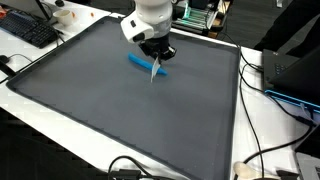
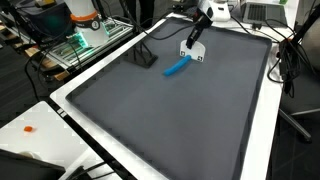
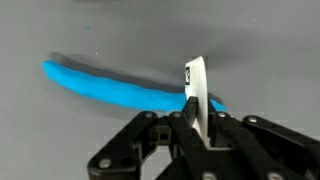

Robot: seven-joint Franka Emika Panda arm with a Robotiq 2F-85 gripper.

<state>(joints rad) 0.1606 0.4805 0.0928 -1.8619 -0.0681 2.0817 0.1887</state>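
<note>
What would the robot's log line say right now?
gripper shut on white card | card at blue strip end | gray mat underneath

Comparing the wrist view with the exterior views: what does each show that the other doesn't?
Close up only in the wrist view: a small dark mark near the top of the white flat piece clamped in the shut gripper, which overlaps one end of the blue strip.
Only the exterior views: the whole dark mat, a keyboard off the mat, and a black object near the mat's edge.
Both: the gripper holding the white piece right at the blue strip, which lies flat on the mat.
</note>
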